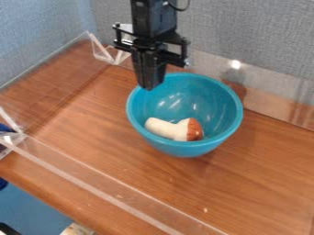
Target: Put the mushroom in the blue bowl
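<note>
The blue bowl (185, 115) stands near the middle of the wooden table. The mushroom (175, 128) lies on its side inside the bowl, cream stem to the left and orange-brown cap to the right. My gripper (149, 83) points straight down above the bowl's far-left rim. Its dark fingers are pressed together, shut on nothing, and clear of the mushroom.
Clear acrylic walls (73, 170) run along the table's front and back edges. A grey-blue panel (50, 27) rises behind at the left. A small dark reddish reflection shows just behind the bowl at the right.
</note>
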`<state>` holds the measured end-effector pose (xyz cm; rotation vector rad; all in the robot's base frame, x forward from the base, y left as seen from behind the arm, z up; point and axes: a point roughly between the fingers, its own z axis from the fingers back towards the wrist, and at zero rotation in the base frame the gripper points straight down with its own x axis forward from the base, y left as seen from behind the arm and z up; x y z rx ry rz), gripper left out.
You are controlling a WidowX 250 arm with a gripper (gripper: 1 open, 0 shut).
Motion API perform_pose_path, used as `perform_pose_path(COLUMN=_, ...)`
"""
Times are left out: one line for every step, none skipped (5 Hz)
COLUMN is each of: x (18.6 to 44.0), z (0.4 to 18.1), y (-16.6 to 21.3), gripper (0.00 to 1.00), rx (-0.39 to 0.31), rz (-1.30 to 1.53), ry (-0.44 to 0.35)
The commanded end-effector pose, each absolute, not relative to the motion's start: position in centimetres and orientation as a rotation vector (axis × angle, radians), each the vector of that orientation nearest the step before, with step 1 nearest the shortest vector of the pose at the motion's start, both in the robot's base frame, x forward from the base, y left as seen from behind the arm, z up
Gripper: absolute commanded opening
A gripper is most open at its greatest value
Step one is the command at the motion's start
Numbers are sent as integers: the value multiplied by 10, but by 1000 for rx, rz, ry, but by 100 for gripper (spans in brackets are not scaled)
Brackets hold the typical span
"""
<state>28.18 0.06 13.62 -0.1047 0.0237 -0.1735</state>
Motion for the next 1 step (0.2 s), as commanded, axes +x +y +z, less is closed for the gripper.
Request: perform_pose_path(x=287, z=145, y=-4, gripper=0, rx=-92, rz=-198, ry=-7)
